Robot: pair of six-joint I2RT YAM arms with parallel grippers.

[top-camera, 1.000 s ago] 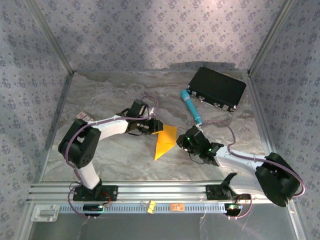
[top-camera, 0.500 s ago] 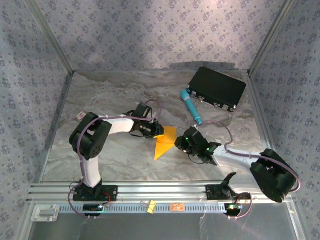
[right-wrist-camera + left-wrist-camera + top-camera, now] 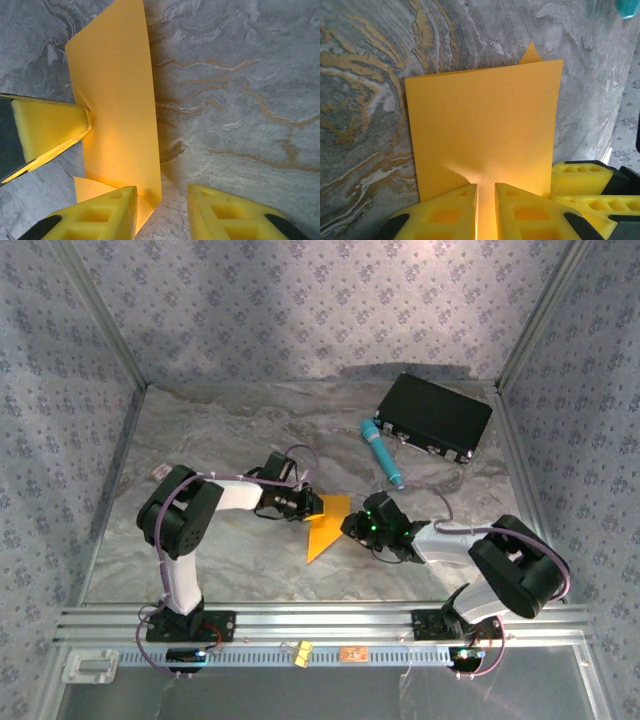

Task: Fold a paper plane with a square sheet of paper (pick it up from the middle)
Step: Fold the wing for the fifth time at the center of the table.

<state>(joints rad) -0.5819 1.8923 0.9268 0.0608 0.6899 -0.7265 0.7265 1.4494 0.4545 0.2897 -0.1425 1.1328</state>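
Paper sheet (image 3: 326, 525) sits near the middle of the table (image 3: 230, 550). It's folded, plain orange-yellow, tip pointing to 7 o'clock in the top view. Left gripper (image 3: 486, 192) is on its 10 o'clock edge, right gripper (image 3: 162, 200) at 3 o'clock. Left wrist view gives the grip detail: foam jaws nearly closed, pinching the sheet, with a dimple at the bite. A small triangular corner peeks past the far edge at 12. Right wrist view: one edge is raised and casts a shadow. Jaws are apart, with the sheet's lower corner in the gap and nothing clamped. Teal pen (image 3: 383, 453) is at 1 o'clock, well apart.
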